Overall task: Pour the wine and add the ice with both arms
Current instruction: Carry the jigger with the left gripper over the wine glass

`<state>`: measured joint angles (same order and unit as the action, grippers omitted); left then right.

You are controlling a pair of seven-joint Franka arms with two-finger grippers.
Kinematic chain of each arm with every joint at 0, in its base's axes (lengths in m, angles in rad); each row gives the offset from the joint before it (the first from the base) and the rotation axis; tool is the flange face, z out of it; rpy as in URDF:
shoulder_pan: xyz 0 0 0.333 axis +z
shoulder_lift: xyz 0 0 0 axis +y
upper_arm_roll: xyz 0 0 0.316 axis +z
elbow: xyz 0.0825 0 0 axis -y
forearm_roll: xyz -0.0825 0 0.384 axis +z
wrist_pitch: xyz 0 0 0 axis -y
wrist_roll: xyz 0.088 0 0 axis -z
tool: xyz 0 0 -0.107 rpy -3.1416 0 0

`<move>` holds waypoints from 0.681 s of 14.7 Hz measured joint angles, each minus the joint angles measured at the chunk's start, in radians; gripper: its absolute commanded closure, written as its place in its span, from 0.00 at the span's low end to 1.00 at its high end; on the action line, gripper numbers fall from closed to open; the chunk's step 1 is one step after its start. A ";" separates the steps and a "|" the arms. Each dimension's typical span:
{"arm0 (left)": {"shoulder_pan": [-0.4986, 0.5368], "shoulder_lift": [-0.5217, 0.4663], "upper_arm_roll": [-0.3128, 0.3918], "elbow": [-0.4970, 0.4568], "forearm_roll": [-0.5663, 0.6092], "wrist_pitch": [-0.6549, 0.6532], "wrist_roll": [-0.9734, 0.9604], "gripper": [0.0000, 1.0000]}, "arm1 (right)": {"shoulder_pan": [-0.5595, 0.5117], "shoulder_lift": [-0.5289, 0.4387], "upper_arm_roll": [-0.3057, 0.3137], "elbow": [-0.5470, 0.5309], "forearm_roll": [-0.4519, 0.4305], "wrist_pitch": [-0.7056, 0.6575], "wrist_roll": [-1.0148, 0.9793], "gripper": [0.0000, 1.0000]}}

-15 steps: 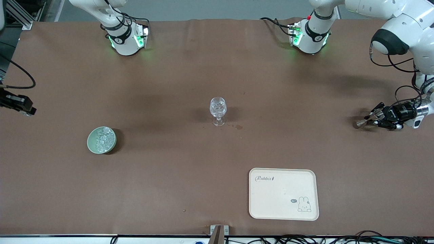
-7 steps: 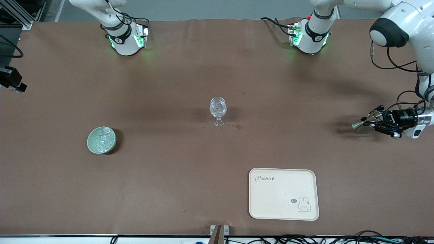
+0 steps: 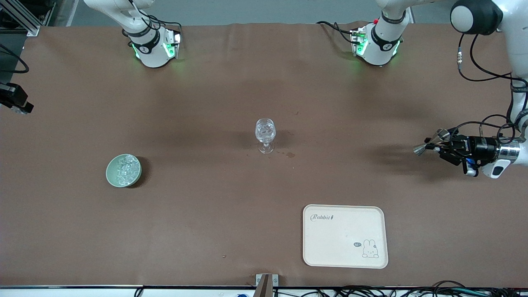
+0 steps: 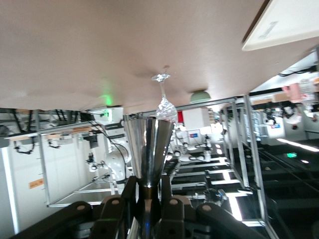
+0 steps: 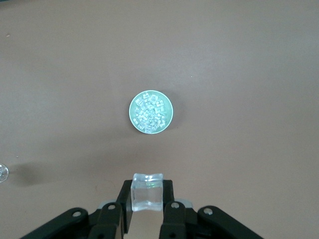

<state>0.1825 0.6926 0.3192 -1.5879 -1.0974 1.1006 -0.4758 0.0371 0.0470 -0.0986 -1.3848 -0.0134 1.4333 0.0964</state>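
A cut-pattern stemmed glass (image 3: 265,134) stands mid-table, also seen in the left wrist view (image 4: 164,99). My left gripper (image 3: 446,144) hangs over the left arm's end of the table, shut on the waist of a steel double-cone jigger (image 3: 429,143) (image 4: 148,144) held roughly upright. Wine is out of view. My right gripper (image 5: 147,195) is shut on one clear ice cube (image 5: 147,198), high above the table. Its body shows at the table's edge (image 3: 15,102). A green bowl (image 3: 110,176) (image 5: 132,112) holds several ice cubes (image 3: 123,169).
A cream tray (image 3: 345,243) with a rabbit print lies near the front camera, toward the left arm's end. A small dark stain (image 3: 291,155) marks the brown cloth beside the glass foot. Both green-lit arm bases (image 3: 153,47) stand along the edge farthest from the front camera.
The left gripper has carried the jigger a little toward the glass and lifted it. The right gripper, with its cube, first shifted farther from the front camera, then stayed put.
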 measured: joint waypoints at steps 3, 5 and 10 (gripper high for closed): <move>0.000 -0.105 -0.119 -0.095 0.051 0.104 -0.065 0.99 | 0.005 0.000 0.000 0.000 0.000 0.000 0.000 0.99; 0.000 -0.203 -0.201 -0.222 0.067 0.224 -0.091 0.99 | 0.006 0.000 0.000 0.000 0.000 0.000 0.000 0.99; 0.004 -0.353 -0.405 -0.436 0.071 0.524 -0.237 0.99 | 0.006 0.000 -0.002 0.000 0.000 0.000 -0.001 0.99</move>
<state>0.1866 0.3395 -0.0862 -2.0240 -1.0266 1.6246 -0.7124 0.0434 0.0470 -0.1008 -1.3849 -0.0131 1.4334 0.0959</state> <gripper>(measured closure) 0.784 0.722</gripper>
